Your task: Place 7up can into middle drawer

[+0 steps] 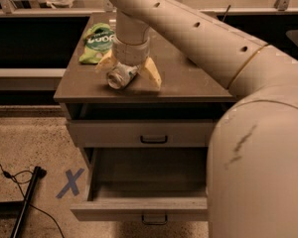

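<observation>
The 7up can [120,77] lies on its side on the cabinet top [188,86], its metal end facing front-left. My gripper [128,69] comes straight down over it. Its two pale yellow fingers are spread, one finger [105,62] to the can's left and the other to its right, straddling the can with a gap on the right side. The middle drawer [114,211] is pulled out below, and its inside looks empty. My arm fills the right side of the view and hides the drawer's right end.
A green snack bag [97,41] lies on the cabinet top behind and left of the can. The upper drawer front [114,133] stands slightly out. A blue X [70,182] and a black pole with cable [25,202] are on the floor at left.
</observation>
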Available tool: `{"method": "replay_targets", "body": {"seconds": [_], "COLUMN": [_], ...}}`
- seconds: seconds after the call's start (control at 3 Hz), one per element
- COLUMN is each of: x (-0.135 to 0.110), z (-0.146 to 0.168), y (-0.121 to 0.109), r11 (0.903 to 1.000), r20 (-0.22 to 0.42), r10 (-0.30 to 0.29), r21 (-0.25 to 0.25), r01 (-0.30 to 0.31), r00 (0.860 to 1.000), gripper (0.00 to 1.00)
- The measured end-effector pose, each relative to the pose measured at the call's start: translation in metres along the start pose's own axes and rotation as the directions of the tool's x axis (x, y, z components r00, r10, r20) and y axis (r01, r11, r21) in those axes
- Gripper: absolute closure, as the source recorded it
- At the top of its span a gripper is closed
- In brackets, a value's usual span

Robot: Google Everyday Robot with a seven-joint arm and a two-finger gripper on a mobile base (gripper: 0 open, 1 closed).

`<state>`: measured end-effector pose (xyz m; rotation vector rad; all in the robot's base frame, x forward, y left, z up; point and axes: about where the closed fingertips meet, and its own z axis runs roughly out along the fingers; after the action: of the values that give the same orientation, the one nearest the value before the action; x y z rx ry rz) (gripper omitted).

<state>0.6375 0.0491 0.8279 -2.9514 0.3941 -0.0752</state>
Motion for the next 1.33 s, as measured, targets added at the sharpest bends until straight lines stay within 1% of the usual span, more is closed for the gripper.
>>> {"method": "replay_targets", "body": {"seconds": [0.33, 0.67, 1.0, 1.33], "x": [0.013, 0.022, 0.026, 0.019], "z": [0.008, 0.007, 0.002, -0.012], "y": [-0.006, -0.015, -0.023, -0.021], "r11": [0.9994, 0.9990, 0.9998, 0.9966], "r20": [0.003, -0.007, -0.004, 0.005], "r10": [0.032, 0.033, 0.021, 0.022], "r21": [-0.015, -0.029, -0.008, 0.079], "r01": [-0.032, -0.033, -0.021, -0.023], "r00": [0.999, 0.999, 1.000, 1.000], "gripper": [0.19, 0.42, 0.65, 0.89]}}
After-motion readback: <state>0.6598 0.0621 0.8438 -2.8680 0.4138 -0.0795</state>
